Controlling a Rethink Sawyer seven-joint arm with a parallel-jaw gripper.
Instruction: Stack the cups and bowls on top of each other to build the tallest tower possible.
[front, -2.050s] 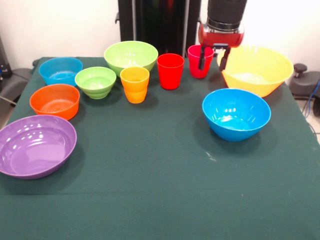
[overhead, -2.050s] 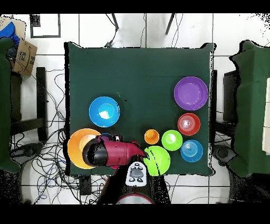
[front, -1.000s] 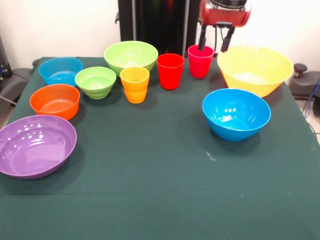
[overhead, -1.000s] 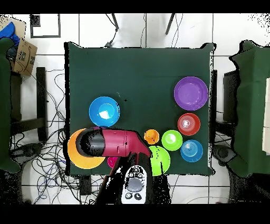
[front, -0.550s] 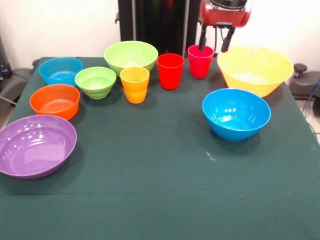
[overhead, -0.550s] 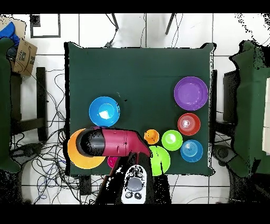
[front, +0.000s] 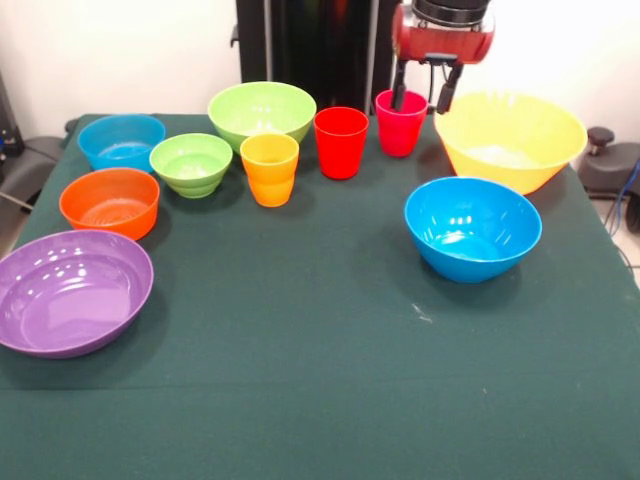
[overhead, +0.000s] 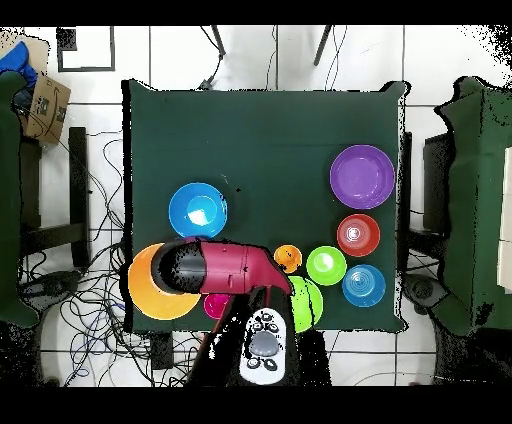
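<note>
Front view: the hand hangs unclenched, empty, near the pink cup, not yet lined up to grasp it.

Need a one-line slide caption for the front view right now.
Open gripper hovers near the pink cup; nothing on the table is stacked.
</note>
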